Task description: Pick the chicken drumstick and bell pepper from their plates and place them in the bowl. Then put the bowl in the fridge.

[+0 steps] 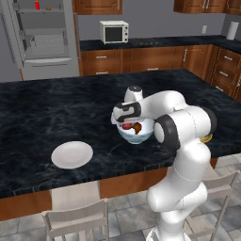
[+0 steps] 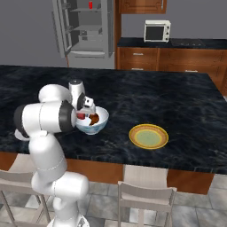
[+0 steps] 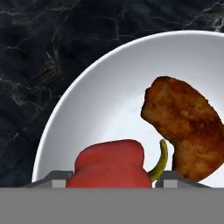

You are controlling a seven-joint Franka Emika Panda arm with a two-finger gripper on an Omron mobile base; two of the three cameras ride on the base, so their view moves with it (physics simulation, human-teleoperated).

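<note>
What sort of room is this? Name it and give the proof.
A home kitchen, rendered: a black marble counter with chairs, wooden cabinets under a white microwave, and a tall grey fridge standing open.

A rendered home kitchen — a black marbled island surface (image 1: 42, 108) takes the middle, with pale chairs (image 1: 77, 220) tucked along its near edge at 6 o'clock. At 12 o'clock, wooden cabinets (image 1: 141, 59) carry a dark worktop (image 1: 150, 43) and a small white microwave (image 1: 114, 32). At 11 o'clock stands a grey fridge (image 1: 42, 35), open — shelves showing. Grey tiled floor (image 1: 127, 221) lies below.
</note>
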